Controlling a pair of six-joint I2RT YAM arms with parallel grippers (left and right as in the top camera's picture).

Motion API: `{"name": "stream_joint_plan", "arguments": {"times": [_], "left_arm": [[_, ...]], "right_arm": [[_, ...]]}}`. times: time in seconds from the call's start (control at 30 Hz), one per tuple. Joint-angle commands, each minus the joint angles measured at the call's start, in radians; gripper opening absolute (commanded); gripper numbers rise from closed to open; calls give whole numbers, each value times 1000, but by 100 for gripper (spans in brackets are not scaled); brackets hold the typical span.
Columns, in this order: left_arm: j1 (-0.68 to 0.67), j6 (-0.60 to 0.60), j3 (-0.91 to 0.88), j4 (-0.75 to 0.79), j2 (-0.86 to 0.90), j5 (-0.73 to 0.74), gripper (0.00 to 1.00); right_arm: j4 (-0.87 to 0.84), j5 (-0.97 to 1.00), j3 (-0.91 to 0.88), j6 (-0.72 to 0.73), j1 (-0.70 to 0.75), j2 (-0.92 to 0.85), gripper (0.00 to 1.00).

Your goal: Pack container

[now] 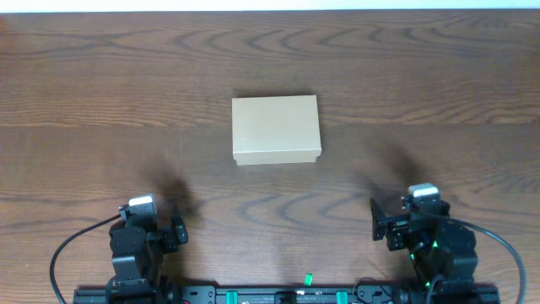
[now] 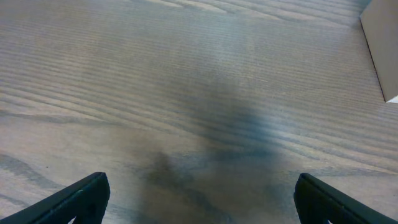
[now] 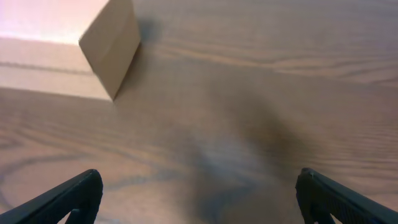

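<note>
The container (image 1: 277,129), a plain tan cardboard box with its flap lid shut, lies in the middle of the wooden table. Its edge shows at the top right of the left wrist view (image 2: 380,43) and its corner at the top left of the right wrist view (image 3: 111,46). My left gripper (image 1: 160,230) is open and empty near the front left edge, its fingers wide apart over bare wood (image 2: 200,202). My right gripper (image 1: 395,224) is open and empty near the front right edge (image 3: 199,199). Both grippers are well short of the box.
The dark wood table (image 1: 422,84) runs to a white strip at the back edge. The arm bases and a black rail (image 1: 278,295) stand along the front edge. No small items show in any view.
</note>
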State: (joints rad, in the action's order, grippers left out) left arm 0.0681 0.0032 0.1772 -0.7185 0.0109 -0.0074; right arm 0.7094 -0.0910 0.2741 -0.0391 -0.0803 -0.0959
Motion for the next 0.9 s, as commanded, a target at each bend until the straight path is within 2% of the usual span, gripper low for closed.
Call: {"name": "stream_joint_plan", "arguments": {"times": [0.0, 0.2, 0.47, 0.67, 0.87], "left_arm": [[-3, -3, -17, -6, -7, -11, 96], [-3, -3, -17, -6, -7, -11, 95], [-3, -3, -17, -6, -7, -11, 96], [-3, -3, -17, -6, -7, -11, 96], [-3, -3, -17, -6, -7, -11, 96]], "right_arm": [[-3, -22, -42, -50, 10, 48, 99], [-14, -26, -112, -82, 10, 91, 99], [0, 29, -114, -81, 9, 91, 99], [15, 42, -114, 12, 1, 90, 99], [13, 42, -114, 20, 1, 90, 99]]}}
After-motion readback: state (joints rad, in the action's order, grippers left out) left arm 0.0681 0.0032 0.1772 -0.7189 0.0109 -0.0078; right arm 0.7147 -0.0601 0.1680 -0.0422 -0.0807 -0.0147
